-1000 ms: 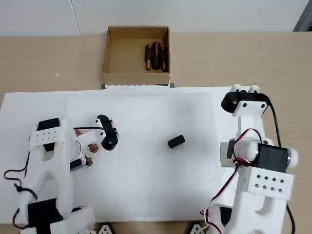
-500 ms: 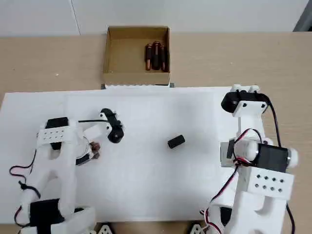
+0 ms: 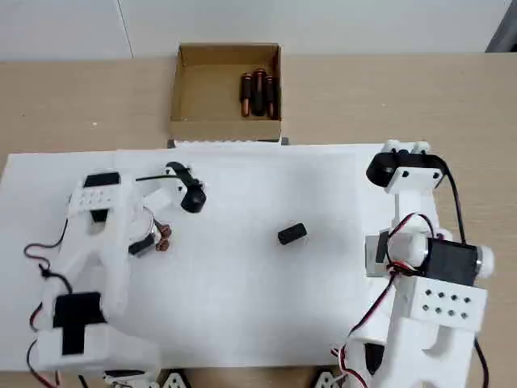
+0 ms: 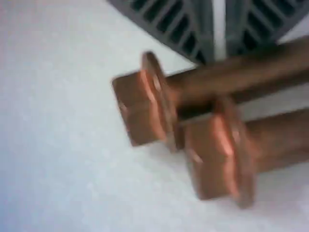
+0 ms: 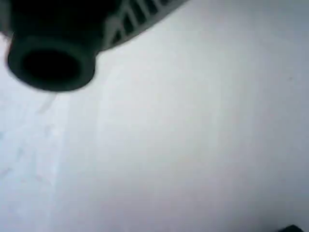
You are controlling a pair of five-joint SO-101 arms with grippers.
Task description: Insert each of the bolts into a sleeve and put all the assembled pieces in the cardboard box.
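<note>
Apparently left fingers (image 4: 159, 19) pinch both copper hex-head bolts (image 4: 145, 99) at once; one may slip free or foul the insertion.

The cardboard box (image 3: 184, 89) sits on the table (image 3: 81, 97) behind the white sheet (image 3: 242, 307), with the assembled pieces (image 3: 258, 94) in its right half. A sleeve (image 3: 292, 234) lies on the sheet near its middle, and two bolts (image 3: 162, 238) lie side by side well to its left
</note>
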